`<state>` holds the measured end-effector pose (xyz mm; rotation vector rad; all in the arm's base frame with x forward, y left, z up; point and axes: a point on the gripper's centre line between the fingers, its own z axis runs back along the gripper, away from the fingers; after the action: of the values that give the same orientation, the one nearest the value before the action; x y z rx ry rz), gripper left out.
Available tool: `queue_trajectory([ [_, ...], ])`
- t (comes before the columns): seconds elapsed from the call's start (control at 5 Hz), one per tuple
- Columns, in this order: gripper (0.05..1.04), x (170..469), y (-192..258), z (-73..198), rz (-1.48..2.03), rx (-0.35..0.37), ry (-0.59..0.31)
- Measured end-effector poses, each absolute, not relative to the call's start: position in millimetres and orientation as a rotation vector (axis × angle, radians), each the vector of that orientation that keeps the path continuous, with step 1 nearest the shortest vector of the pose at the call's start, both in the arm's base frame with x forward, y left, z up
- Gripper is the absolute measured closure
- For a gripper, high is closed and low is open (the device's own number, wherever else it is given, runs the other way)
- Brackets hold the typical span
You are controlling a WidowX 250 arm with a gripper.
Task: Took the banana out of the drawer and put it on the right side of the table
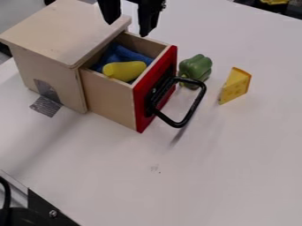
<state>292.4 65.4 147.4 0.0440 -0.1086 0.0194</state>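
Note:
At the top edge of the camera view my gripper [128, 27] hangs above the back of the pulled-out drawer, its two fingers apart and nothing between them. The yellow banana [124, 69] lies in the drawer [110, 98], on top of a blue cloth [126, 54]. The drawer has a red front with a black handle. The gripper is above and behind the banana, not touching it. The white table [236, 163] stretches to the right of the drawer.
The wooden cabinet [58, 33] around the drawer is taped to the table at its left corner. A green pepper [196, 69] stands just right of the drawer front, with a yellow cheese wedge [235, 86] farther right. Black hardware sits at the lower left corner.

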Motion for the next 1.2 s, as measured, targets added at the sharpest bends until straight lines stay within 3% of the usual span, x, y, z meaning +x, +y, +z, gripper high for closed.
queue_trajectory([
  [0.6,0.086,269.8,69.9,125.8,0.044,-0.016,-0.053],
  [0.8,0.086,257.1,75.7,105.6,0.039,0.009,-0.028],
  [1.2,0.118,263.4,77.7,85.3,0.055,0.048,-0.093],
])
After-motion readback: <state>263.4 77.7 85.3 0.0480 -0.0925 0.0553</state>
